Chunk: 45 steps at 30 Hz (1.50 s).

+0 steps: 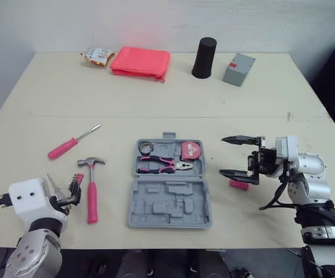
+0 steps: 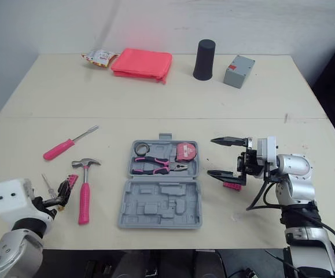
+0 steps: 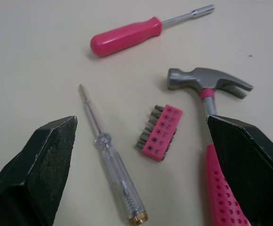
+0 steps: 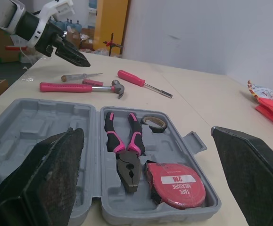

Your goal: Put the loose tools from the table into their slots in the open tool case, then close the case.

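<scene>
Left hand (image 3: 141, 120) spread wide at lower left, poised over the pink bit holder (image 3: 160, 133) and clear tester screwdriver (image 3: 112, 162), likely lining up a pick. Right hand (image 1: 223, 155), equally wide, hovers right of centre above a small pink block (image 1: 239, 185). The open grey plastic tool case (image 1: 170, 202) sits mid-counter (image 1: 155, 98); pink-handled hammer (image 1: 91, 188) and pink-handled screwdriver (image 1: 69, 143) lie loose to its left.

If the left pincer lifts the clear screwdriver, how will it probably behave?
The clear screwdriver looks round and smooth, so it may roll or slip. Its thin shaft and see-through plastic handle suggest it is light and stiff, perhaps fragile.
</scene>
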Each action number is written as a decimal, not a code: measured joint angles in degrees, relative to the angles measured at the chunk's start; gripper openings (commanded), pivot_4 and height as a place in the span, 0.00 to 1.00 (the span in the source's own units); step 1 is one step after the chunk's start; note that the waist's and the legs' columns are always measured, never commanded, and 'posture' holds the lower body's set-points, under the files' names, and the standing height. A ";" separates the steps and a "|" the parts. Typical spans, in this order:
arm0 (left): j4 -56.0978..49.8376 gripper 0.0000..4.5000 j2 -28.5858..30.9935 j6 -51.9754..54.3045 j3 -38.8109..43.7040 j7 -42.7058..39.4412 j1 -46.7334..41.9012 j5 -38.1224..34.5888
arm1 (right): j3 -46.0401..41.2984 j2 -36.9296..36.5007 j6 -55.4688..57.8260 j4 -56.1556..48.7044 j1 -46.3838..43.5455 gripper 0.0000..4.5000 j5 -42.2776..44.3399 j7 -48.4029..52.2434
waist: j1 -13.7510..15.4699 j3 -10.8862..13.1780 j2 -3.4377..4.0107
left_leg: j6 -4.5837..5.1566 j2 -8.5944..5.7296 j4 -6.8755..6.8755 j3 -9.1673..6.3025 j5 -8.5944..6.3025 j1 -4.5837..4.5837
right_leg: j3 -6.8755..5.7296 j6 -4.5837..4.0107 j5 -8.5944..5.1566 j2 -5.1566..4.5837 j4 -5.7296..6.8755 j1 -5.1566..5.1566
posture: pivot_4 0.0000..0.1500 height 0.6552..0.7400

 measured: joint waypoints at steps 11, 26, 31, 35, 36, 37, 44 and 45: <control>2.28 0.99 -6.45 6.19 2.86 4.24 -5.64 3.42 | 1.36 0.02 -2.35 3.35 -0.35 1.00 -0.42 0.14 | 0.01 0.00 0.00 | -0.09 0.15 0.14 0.00 -0.08 -0.04 | 0.11 -0.03 0.02 0.32 -0.01 0.00 | 1.00 1.00; 1.99 0.99 -10.98 13.82 6.77 3.00 -8.21 8.42 | 1.76 -1.22 -5.28 6.28 -0.29 1.00 0.34 0.26 | 0.09 0.00 0.00 | -0.19 0.26 0.14 0.03 -0.14 -0.04 | 0.16 -0.07 0.04 0.33 -0.07 -0.02 | 1.00 1.00; 4.52 0.99 -7.65 13.05 6.78 -1.78 -8.92 8.85 | 3.93 -1.79 -7.77 9.35 -0.26 1.00 1.36 0.39 | 0.04 0.00 0.00 | -0.20 0.32 0.16 0.06 -0.13 -0.03 | 0.17 -0.11 0.06 0.37 -0.05 -0.04 | 1.00 1.00; 6.41 0.99 -6.13 12.49 6.72 -4.35 -9.99 9.26 | 4.63 -1.81 -8.80 9.47 -0.26 1.00 2.09 0.44 | 0.26 0.00 0.00 | -0.21 0.33 0.16 0.06 -0.13 -0.03 | 0.17 -0.13 0.07 0.36 -0.06 -0.04 | 1.00 1.00; 6.62 0.99 -6.04 12.39 6.72 -4.79 -10.14 9.39 | 5.11 -1.85 -8.95 9.47 -0.26 1.00 2.34 0.45 | 0.32 0.00 0.00 | -0.30 0.33 0.16 0.06 -0.19 -0.03 | 0.17 -0.13 0.07 0.35 -0.06 -0.04 | 1.00 1.00; 6.97 0.90 -6.01 12.04 6.76 -5.40 -10.14 9.53 | 5.54 -1.85 -9.21 9.47 -0.19 1.00 2.44 0.46 | 0.43 0.00 0.01 | -0.47 0.33 0.16 0.06 -0.28 -0.03 | 0.17 -0.13 0.08 0.35 -0.05 -0.04 | 1.00 1.00; 10.55 0.43 -6.73 7.17 8.50 -9.47 -7.64 9.72 | 5.82 -2.16 -9.87 9.45 0.86 1.00 2.52 0.50 | 0.99 -0.21 0.36 | -0.51 0.35 0.17 0.17 -0.34 0.04 | 0.22 -0.14 0.08 0.36 -0.06 -0.05 | 1.00 1.00; 11.10 0.31 -6.53 6.52 8.48 -9.94 -7.39 9.82 | 5.82 -2.21 -9.87 9.43 0.85 1.00 2.56 0.50 | 1.00 -0.26 0.45 | -0.50 0.36 0.17 0.21 -0.34 0.07 | 0.23 -0.14 0.08 0.36 -0.05 -0.05 | 1.00 1.00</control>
